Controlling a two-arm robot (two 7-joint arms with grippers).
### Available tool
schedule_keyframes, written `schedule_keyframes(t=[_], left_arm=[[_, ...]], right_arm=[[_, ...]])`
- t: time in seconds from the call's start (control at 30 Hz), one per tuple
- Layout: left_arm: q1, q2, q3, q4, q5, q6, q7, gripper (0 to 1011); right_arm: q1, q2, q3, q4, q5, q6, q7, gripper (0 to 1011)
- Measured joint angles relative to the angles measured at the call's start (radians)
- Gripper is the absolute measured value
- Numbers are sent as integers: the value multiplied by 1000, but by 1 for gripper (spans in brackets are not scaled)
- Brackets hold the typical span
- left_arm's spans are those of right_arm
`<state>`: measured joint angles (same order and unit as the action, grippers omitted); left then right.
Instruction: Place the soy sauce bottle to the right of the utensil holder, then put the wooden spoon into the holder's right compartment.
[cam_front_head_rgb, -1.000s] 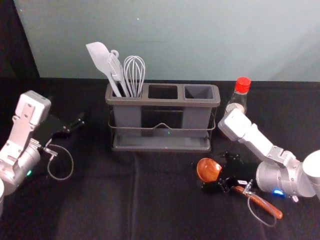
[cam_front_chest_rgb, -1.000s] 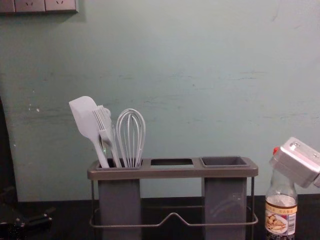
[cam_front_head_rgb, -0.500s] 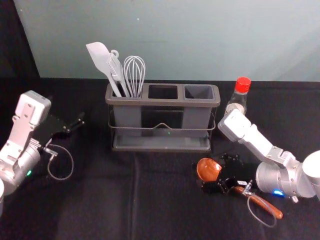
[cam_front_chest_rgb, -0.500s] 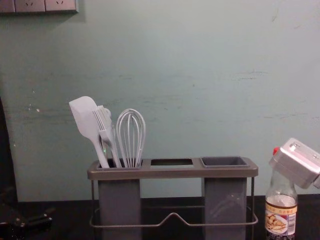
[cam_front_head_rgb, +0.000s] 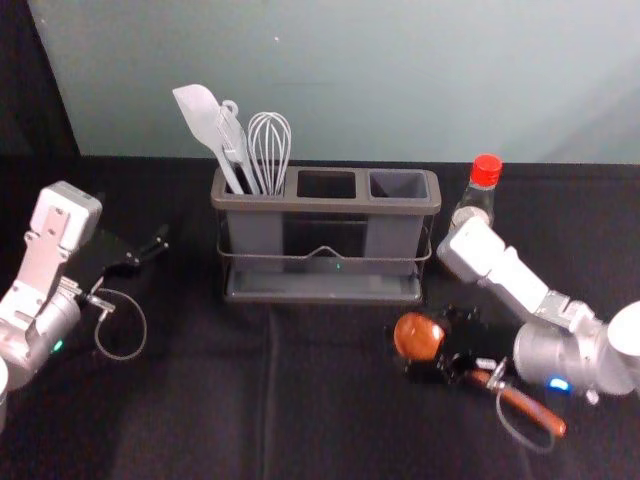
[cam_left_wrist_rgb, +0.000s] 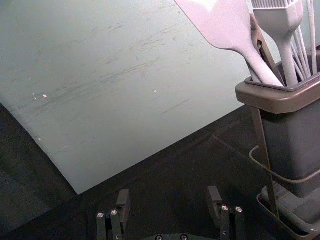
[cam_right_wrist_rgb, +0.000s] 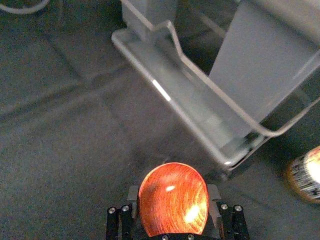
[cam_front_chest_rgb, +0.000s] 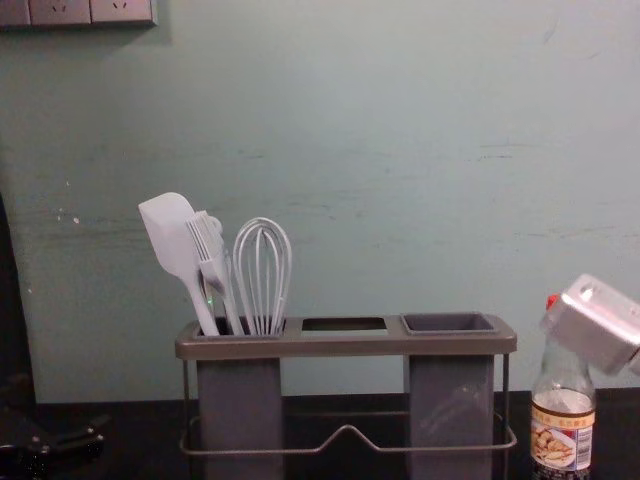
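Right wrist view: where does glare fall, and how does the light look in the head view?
Right wrist view: bright spots on the wooden spoon's bowl, a white streak on the tray's edge, glare on the bottle's label. Head view: soft shadow on the wall, right side.

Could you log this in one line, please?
right gripper: at wooden spoon, grip unclear; soy sauce bottle: right of utensil holder; right compartment: no spoon; left gripper: open, left of holder

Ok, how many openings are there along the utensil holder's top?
3, side by side: the left opening, where the white utensils stand, the middle opening and the right opening. None looks hidden.
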<state>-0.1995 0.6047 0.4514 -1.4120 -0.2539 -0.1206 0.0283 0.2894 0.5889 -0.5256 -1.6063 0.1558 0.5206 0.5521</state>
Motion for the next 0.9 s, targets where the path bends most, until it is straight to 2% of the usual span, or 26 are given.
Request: schedule_keyframes(t=[0.13,0.37,0.47,0.5,0.67,0.7,0.77,0.9], left_arm=[[0,0,0,0,0,0,0,1005],[0,0,0,0,0,0,0,1005],[0,0,0,0,0,0,0,1005],[0,0,0,0,0,0,0,1005],[0,0,0,0,0,0,0,1005],[0,0,0,0,0,0,0,1005],[0,0,0,0,0,0,0,1005],[0,0,0,0,0,0,0,1005]], right_arm=[[-14,8,27,-38,13,-12,-8,835],[-45,21,95,-138,67,-39,-32,835],[-69,25,137,-203,102,-62,-54,835],[-69,25,137,-203,102,-62,-54,835],[-104,15,203,-274,164,-129,-87,835],[-114,7,217,-289,182,-157,-95,835],[-124,-6,236,-305,201,-198,-107,835],[-130,-33,250,-321,216,-269,-140,835]])
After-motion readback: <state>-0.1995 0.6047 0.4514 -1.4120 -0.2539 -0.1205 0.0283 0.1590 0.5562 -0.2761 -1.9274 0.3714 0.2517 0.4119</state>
